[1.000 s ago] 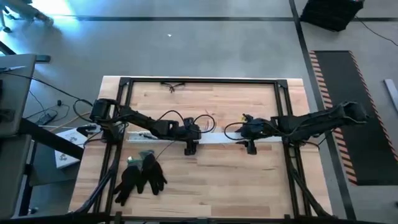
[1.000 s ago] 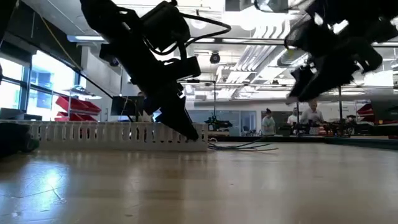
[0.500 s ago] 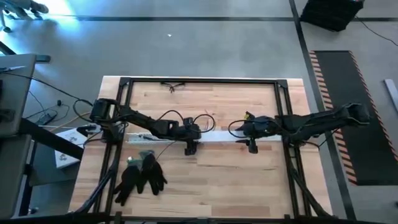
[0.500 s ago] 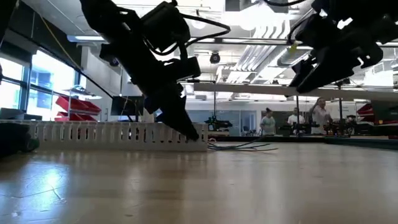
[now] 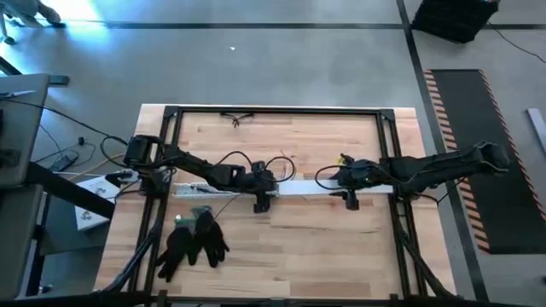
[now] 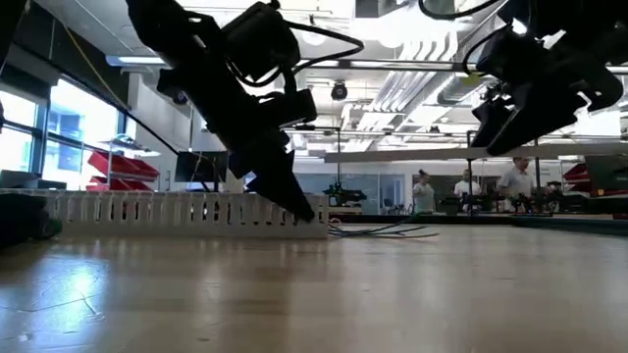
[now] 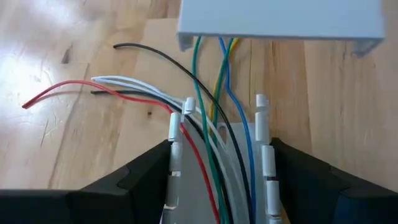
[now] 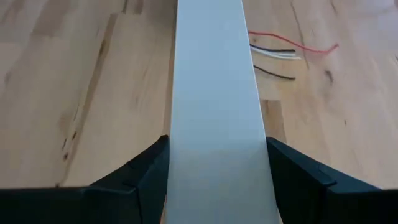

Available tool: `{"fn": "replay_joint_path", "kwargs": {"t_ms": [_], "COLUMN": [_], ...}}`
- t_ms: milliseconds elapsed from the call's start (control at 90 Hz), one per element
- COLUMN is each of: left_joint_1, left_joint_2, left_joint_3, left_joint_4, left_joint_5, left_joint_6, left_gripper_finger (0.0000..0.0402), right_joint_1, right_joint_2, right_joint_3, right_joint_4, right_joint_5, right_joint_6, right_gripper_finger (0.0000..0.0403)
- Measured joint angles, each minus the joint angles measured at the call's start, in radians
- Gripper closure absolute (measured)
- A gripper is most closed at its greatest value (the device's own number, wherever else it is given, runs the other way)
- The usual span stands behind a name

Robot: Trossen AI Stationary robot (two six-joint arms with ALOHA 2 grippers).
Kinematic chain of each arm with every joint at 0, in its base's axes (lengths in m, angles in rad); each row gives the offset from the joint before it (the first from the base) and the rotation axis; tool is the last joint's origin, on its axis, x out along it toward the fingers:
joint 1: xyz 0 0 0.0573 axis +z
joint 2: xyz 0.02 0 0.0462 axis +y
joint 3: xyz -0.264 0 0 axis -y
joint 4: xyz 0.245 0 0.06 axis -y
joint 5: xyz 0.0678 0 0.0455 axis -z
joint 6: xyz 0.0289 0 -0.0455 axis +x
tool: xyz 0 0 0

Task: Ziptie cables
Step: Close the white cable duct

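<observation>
The left gripper sat low at the table's middle, fingers spread wide. The right gripper hung higher (also spread).

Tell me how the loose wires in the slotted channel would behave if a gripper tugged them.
The cables look thin and curved, so probably floppy and light. Their free ends fan across the table, so they would likely splay rather than move as one.

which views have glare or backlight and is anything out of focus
Low view: bright windows and ceiling lights behind leave both arms as dark silhouettes, and the near table is soft. High view: a bluish-white glare patch on the floor at the upper left. Left wrist view: glare on the table at the left, the cables sharp, the left gripper fingers slightly blurred. Right wrist view: even light, no glare.
</observation>
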Motion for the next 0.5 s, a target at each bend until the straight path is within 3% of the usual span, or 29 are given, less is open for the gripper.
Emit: {"fn": "replay_joint_path", "kwargs": {"t_ms": [500], "left_joint_1": [-0.009], "left_joint_2": [0.000], "left_joint_3": [0.001], "left_joint_4": [-0.004], "left_joint_5": [0.007], "left_joint_6": [0.021], "left_gripper_finger": [0.0166], "right_joint_1": [0.001], "right_joint_2": [0.048], "right_joint_3": [0.000], "right_joint_4": [-0.008], "right_joint_5": [-0.016], "right_joint_6": [0.009], "right_gripper_finger": [0.0195]}}
